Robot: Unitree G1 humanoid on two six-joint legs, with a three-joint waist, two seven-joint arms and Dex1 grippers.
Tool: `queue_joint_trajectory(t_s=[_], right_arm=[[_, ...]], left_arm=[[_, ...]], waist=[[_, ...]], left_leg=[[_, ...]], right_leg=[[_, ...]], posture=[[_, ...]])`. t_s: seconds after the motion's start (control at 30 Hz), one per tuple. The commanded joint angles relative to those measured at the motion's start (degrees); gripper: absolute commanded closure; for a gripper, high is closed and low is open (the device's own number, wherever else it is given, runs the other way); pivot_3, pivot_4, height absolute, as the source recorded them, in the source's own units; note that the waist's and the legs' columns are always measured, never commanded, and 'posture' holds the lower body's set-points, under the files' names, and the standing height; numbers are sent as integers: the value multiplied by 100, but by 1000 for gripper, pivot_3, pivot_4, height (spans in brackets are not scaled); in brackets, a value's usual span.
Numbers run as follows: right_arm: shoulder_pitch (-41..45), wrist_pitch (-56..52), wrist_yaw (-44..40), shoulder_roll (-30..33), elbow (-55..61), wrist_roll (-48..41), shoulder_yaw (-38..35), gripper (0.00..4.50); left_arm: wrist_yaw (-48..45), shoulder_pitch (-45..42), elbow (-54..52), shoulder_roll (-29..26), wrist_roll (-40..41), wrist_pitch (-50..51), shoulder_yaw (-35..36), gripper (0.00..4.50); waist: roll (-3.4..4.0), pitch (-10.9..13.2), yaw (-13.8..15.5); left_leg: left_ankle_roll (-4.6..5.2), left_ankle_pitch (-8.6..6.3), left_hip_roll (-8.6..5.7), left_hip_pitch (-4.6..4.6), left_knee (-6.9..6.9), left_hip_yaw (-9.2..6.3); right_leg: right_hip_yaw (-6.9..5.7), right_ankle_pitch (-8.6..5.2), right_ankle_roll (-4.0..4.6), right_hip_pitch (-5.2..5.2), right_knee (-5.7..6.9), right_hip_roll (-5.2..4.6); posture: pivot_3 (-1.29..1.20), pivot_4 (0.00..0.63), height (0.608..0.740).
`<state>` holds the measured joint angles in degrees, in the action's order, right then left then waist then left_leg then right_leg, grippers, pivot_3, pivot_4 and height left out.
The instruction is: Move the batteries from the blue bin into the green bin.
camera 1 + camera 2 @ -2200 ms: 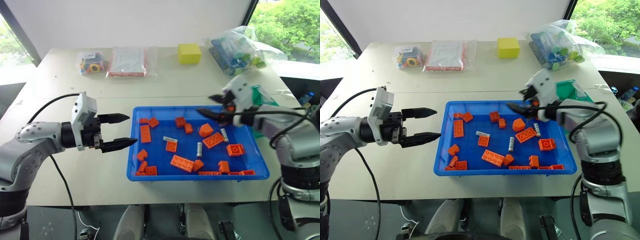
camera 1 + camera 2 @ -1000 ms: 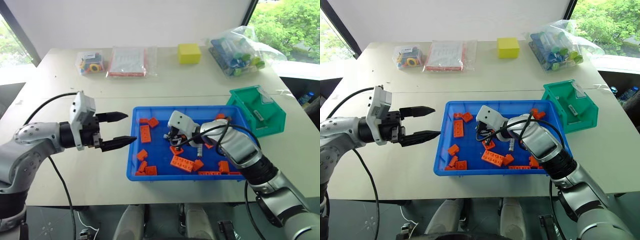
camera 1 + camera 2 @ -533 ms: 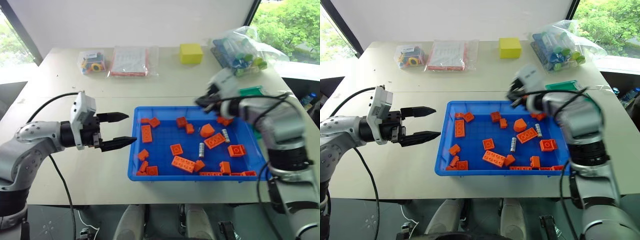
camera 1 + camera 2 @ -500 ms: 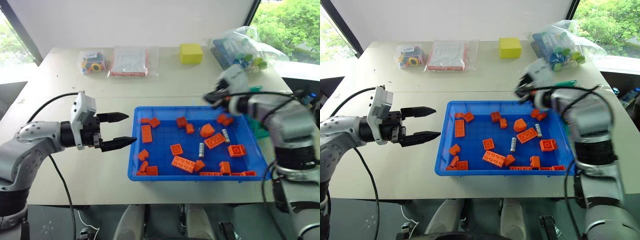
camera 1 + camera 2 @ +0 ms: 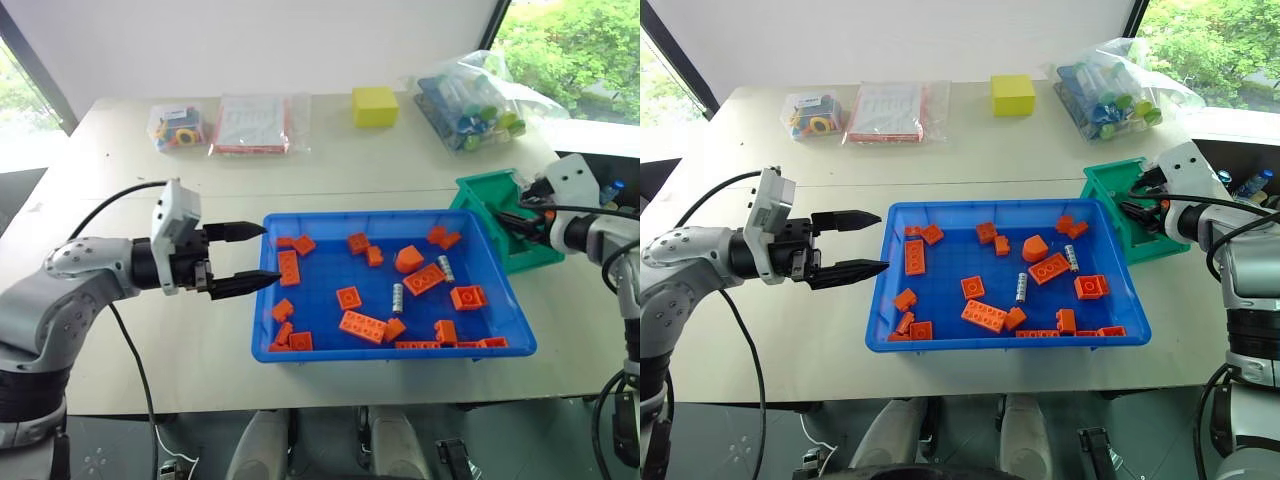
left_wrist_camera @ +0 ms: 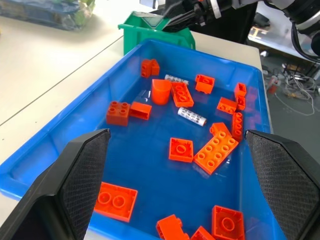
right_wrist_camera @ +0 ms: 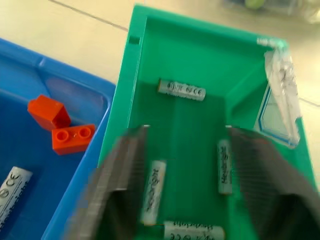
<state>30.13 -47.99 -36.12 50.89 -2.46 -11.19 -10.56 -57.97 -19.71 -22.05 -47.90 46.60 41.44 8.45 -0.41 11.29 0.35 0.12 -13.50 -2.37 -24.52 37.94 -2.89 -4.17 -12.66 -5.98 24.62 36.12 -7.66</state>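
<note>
The blue bin (image 5: 275,350) sits mid-table and holds orange bricks and two silver batteries (image 5: 398,297) (image 5: 446,268). The green bin (image 5: 480,190) stands against its right end. Several batteries (image 7: 181,90) lie on the green bin's floor. My right gripper (image 5: 512,222) hovers over the green bin's interior, open, with nothing between its fingers (image 7: 120,185). My left gripper (image 5: 268,252) is open and empty at the blue bin's left rim, pointing across it; its fingers (image 6: 82,170) frame the bricks and both batteries (image 6: 192,116).
Orange bricks (image 5: 365,326) are scattered through the blue bin. At the table's back stand a yellow block (image 5: 374,105), a bag of coloured parts (image 5: 478,100) and two clear packets (image 5: 255,122) (image 5: 178,126). Bare table lies left of the blue bin.
My right gripper left the blue bin shut, swung right over the green bin and opened. The battery beside a brick in the blue bin's middle is gone. The left arm shifted slightly right.
</note>
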Motion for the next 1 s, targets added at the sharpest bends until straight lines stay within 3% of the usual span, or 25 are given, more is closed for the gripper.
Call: queue_joint_trajectory(t_s=[0.03,0.13,0.2,0.33,0.47,0.77,1.0], right_arm=[[229,-29,-21,127,368,-90,-127,1392],[256,-615,-84,72,1066,-413,-165,1392],[240,-1548,-170,-106,1891,-1020,-269,1392],[-37,-3224,-160,-617,3116,-2025,-519,1392],[-454,-4295,147,-1336,3766,-2404,-664,1392],[-1140,-4451,720,-1771,3899,-2898,-783,1392],[-1182,-4451,1070,-2094,3684,-3044,-780,1392]], left_arm=[[0,-84,-82,2,-4,-74,49,0],[2,-62,-89,-20,9,-62,75,0],[12,-47,-101,-36,19,-44,93,0],[27,-19,-135,-52,35,-24,117,0],[20,-17,-140,-62,34,-20,104,0],[-16,-61,-118,-96,29,-16,88,0],[15,-53,-158,-103,36,0,103,0]], waist=[[0,0,10],[1,1,18],[1,1,22],[-1,0,36],[-6,-1,63],[-4,-1,39],[-4,0,37]], left_leg=[[0,0,0,0,0,-1],[0,0,0,-1,0,-3],[0,0,2,-1,-1,-6],[2,-1,2,-2,-1,-16],[2,-2,-2,-4,2,-18],[1,-2,-1,-3,2,-16],[1,-2,-1,-2,3,-14]], right_leg=[[0,0,1,0,0,0],[0,-1,1,1,0,0],[0,-1,1,1,0,1],[-1,-1,1,0,0,3],[-3,-2,3,-7,-6,-1],[-3,-3,6,-4,-6,1],[-2,-3,6,-4,-5,1]], posture=[[0,150,692],[0,150,692],[0,150,692],[0,150,692],[0,150,692],[0,150,692],[0,150,692]])
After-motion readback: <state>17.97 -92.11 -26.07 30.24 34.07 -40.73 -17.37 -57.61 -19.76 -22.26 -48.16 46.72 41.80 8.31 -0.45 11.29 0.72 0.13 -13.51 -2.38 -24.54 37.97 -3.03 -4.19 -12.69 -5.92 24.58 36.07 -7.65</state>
